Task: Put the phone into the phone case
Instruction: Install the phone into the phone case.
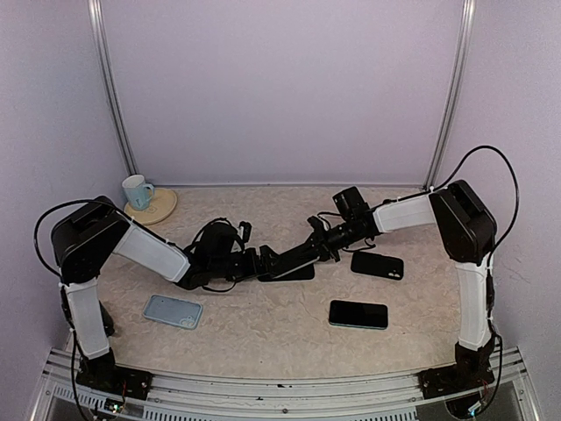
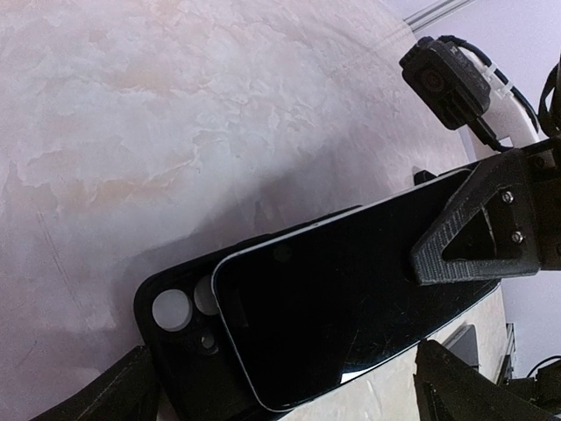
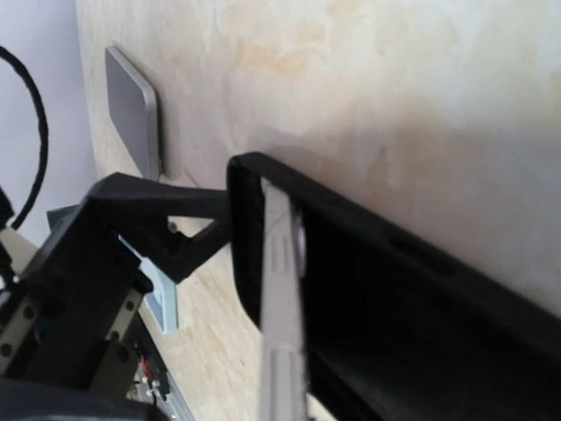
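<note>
Glossy black smartphone (image 2: pixel 351 298) sits askew over the matte black phone case (image 2: pixel 175 346); right gripper (image 2: pixel 438 254), jaws closed on the phone, holds up its three-o'clock end; left gripper (image 2: pixel 289 399) gapes, straddling; lopsided grip may lever the nine-o'clock corner out.

Table (image 1: pixel 280 338): pale marbled top, enclosed by plain lavender walls (image 1: pixel 280 88). Rear left corner: a light blue mug (image 1: pixel 136 190) stands upright on a round tan coaster (image 1: pixel 162 210). Front left: a light blue phone or case (image 1: pixel 173 310) lies flat; which of the two cannot be told. Front right: a black phone (image 1: pixel 358 314) with a teal edge lies flat. Behind it, and apart from it: a second flat black handset (image 1: pixel 377 265).
</note>
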Controlling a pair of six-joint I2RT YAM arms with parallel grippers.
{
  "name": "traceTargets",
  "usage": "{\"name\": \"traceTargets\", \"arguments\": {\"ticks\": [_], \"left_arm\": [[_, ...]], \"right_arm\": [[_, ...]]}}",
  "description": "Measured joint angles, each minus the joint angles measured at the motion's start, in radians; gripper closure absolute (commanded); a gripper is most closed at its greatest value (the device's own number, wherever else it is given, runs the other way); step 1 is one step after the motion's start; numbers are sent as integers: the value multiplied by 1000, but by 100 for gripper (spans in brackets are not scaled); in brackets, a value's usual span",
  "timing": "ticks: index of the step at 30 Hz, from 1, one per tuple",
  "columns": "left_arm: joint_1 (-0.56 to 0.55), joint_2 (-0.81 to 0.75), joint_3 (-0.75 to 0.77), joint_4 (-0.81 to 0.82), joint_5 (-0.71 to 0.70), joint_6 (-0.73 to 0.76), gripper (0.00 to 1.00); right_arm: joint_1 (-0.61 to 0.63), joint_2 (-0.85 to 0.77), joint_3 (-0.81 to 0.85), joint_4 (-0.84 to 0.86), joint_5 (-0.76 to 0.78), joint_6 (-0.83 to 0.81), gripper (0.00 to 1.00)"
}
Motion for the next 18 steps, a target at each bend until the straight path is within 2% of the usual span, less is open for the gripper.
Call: {"name": "traceTargets", "arguments": {"ticks": [18], "left_arm": [[-9,6,6,3,-23,-30,1]], "right_arm": [[4,37,-8,88,-47,74,100]]}}
